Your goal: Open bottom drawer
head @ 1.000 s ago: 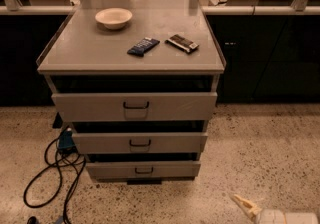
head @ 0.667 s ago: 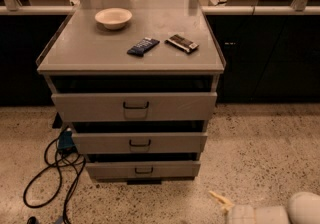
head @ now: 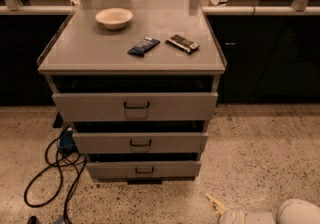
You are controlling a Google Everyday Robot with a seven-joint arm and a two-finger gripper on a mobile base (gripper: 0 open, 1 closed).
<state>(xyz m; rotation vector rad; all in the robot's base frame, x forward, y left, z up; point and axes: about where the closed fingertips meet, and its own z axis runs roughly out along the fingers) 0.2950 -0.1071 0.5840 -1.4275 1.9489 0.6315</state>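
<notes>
Speckled stone flooring (head: 260, 153) is seen from above in the single camera view, with dark cabinet fronts (head: 265, 58) running along the back. A grey metal drawer unit is set in the middle, and its flat top surface (head: 90, 53) carries three things. A pale round bowl (head: 114, 18) is placed upright near the back left. A dark blue packet (head: 143, 46) is laid near the centre. A brown wrapped bar (head: 182, 43) is laid just beside it to the right, apart from it.

Three drawer fronts are stacked below, each with a dark wire handle at its centre and a dark gap above it. The top drawer (head: 135, 106) has the tallest front and the middle drawer (head: 140, 143) is shallower. The bottom drawer (head: 144, 169) is the lowest and shortest, just above the floor.

A black cable (head: 55, 168) is looped on the floor to the left of the unit.

The claw (head: 216, 204) is seen low at the bottom right, pointing toward the unit — well apart from the bottom drawer and touching nothing. Whether it is released or clenched cannot be told.
</notes>
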